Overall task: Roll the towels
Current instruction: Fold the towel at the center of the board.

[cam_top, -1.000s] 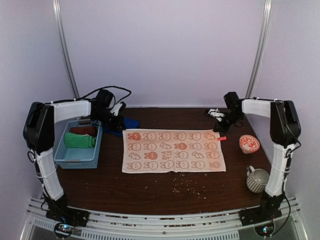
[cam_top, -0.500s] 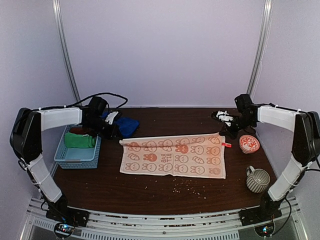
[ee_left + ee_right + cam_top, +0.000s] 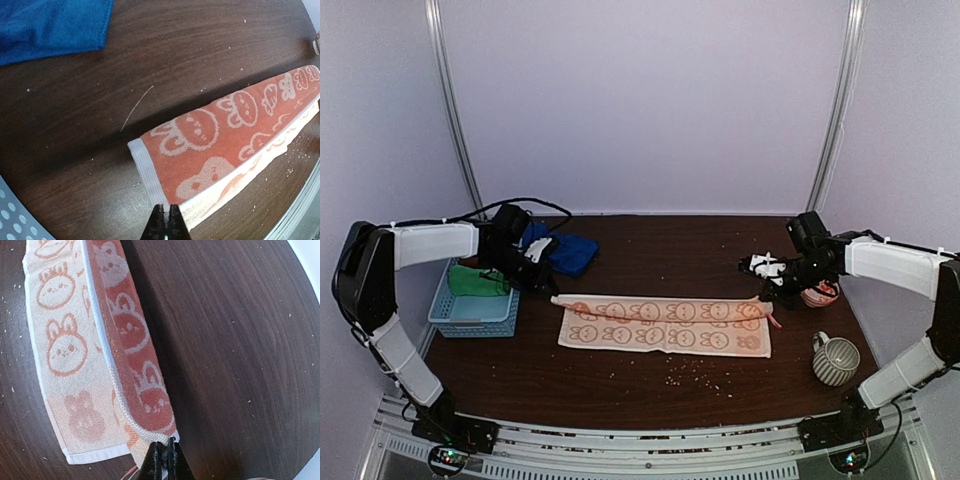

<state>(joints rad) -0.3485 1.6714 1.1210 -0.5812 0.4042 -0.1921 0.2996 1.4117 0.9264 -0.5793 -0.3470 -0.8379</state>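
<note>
An orange towel (image 3: 665, 322) of soft cloth with a white rabbit pattern lies doubled lengthwise, stretched between the grippers. The left gripper (image 3: 165, 220) and right gripper (image 3: 164, 452) each pinch an end corner. A royal blue cloth (image 3: 570, 250) lies behind the left gripper. The dark brown wooden table (image 3: 650, 395) is crumb-speckled, and the walls (image 3: 650, 100) are pale lilac.

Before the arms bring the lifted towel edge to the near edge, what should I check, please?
1. Left claw shut on orange towel corner: ok.
2. Right claw shut on the other far corner: ok.
3. Lifted edge level between both claws: ok.
4. Blue towel apart from the fold: ok.
5. Bowl clear of right claw: cannot tell, they overlap in the top view.
</note>
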